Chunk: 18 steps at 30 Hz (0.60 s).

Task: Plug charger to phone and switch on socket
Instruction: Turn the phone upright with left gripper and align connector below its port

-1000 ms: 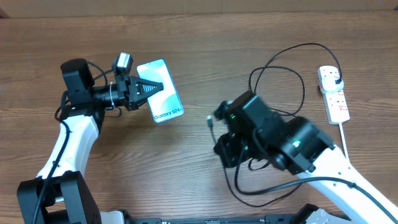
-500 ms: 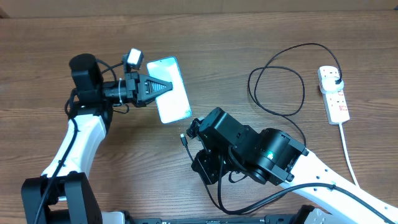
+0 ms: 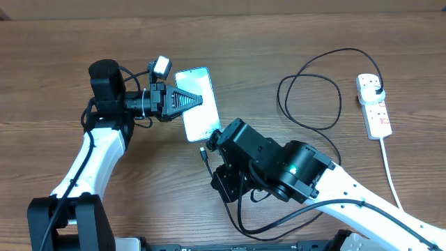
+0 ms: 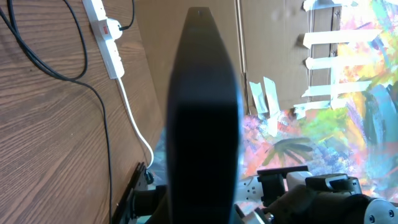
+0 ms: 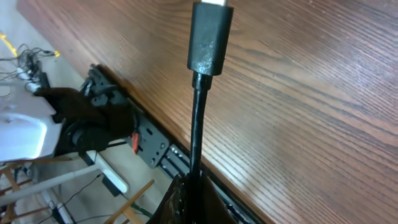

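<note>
My left gripper is shut on the phone, a slim smartphone with a light blue screen, held above the table at centre-left. In the left wrist view the phone's dark edge fills the middle. My right gripper is shut on the charger, a thin black cable, just behind its connector tip. The tip is just below the phone's lower end. The cable loops right to a white plug in the socket, a white power strip with red switches.
The socket's white cord runs down the right side of the wooden table. The black cable loops under my right arm near the front edge. The socket also shows in the left wrist view.
My left gripper carried the phone right. My right arm swept left with the connector tip, bringing it close under the phone's lower end.
</note>
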Tool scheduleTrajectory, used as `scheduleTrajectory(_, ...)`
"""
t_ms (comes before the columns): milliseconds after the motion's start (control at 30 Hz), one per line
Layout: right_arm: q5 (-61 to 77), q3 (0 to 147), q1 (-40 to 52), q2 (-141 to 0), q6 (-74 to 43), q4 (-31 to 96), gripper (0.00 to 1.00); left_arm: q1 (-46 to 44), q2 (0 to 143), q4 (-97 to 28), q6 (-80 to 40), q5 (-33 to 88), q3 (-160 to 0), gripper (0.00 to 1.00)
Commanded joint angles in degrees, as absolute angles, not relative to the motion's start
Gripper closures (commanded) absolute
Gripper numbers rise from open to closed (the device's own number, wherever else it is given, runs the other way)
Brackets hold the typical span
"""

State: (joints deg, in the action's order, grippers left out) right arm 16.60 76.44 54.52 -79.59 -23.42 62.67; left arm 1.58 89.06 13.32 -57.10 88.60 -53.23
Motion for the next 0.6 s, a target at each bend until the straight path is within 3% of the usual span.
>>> scheduleTrajectory(0, 13.3, 76.5, 54.6, -80.0, -25.6, 62.3, 0.96, 1.6, 88.1, 13.8, -57.8, 90.5, -54.6, 0.96)
scheduleTrajectory(567, 13.1, 76.6, 54.6, -80.0, -27.5, 61.6, 0.96, 1.6, 88.1, 13.8, -56.5, 90.5, -54.6, 0.96)
